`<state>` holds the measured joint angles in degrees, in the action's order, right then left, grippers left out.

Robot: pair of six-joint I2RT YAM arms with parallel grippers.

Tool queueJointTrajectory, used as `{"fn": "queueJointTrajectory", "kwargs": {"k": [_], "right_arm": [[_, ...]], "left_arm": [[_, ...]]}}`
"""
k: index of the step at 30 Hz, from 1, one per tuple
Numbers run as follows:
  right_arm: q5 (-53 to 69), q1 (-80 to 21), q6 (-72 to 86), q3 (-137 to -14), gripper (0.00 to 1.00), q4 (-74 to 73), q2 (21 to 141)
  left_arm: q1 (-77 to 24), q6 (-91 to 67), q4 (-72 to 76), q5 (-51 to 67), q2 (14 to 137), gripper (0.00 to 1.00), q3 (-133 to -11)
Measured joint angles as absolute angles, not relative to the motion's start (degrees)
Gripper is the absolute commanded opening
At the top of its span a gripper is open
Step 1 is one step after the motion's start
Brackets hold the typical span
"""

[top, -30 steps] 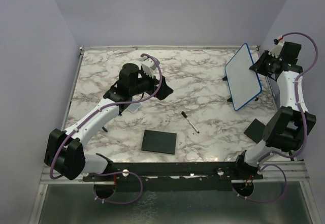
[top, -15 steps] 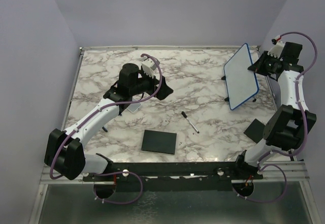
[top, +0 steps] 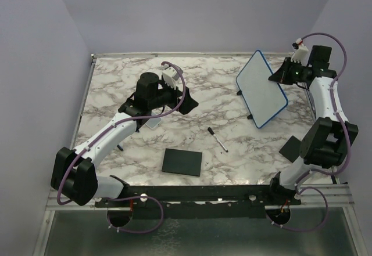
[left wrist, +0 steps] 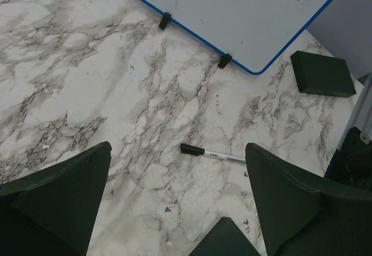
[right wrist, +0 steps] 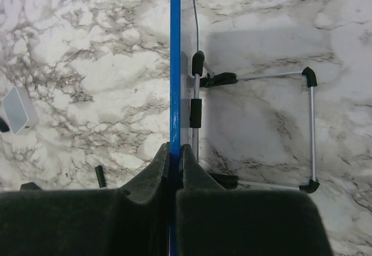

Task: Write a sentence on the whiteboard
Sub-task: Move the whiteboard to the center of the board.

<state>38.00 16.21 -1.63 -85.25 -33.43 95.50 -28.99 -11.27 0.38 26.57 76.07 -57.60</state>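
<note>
Right claw (right wrist: 174, 147) grips the tilted whiteboard (top: 261, 87) by its edge.

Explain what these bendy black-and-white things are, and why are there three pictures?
They are two robot arms bolted to a marble table. One picture looks down from above. The other two come from little cameras on each arm's wrist, so you see that arm's own fingers. The right gripper pinches the edge of the whiteboard and holds it tilted. I see no writing on it. The left gripper is open and holds nothing. On the table lie a marker pen, a black square pad and a second black block.
</note>
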Motion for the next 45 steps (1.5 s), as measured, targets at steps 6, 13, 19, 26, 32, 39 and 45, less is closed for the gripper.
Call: {"fn": "queueJointTrajectory", "kwargs": {"k": [6,13,19,26,32,39,45], "right_arm": [[38.89,10.68,-3.57,-87.09,0.0,-34.33,97.12],[39.7,3.57,-5.56,-88.14,0.0,-34.87,98.0],[40.36,-1.96,-7.16,-90.17,0.0,-36.01,99.55],[41.65,-8.16,-9.08,-93.56,0.0,-36.53,102.5],[43.33,-12.25,-11.75,-95.18,0.0,-37.67,103.79],[45.82,-15.05,-15.42,-96.88,0.0,-40.34,104.97],[46.68,-15.66,-17.96,-97.56,0.01,-41.52,105.32]], "left_arm": [[-28.99,-11.27,0.38,26.59,76.07,0.99,-57.6],[-28.99,-11.27,0.38,26.61,76.07,0.99,-57.6],[-28.99,-11.27,0.36,26.61,76.05,0.99,-57.6],[-28.99,-11.27,0.36,26.59,75.26,0.99,-56.82],[-28.99,-11.25,0.21,26.33,72.84,0.99,-54.06],[-28.99,-11.18,0.1,24.75,70.57,0.99,-53.43],[-28.99,-11.53,0.12,22.11,68.99,0.99,-52.66]]}}
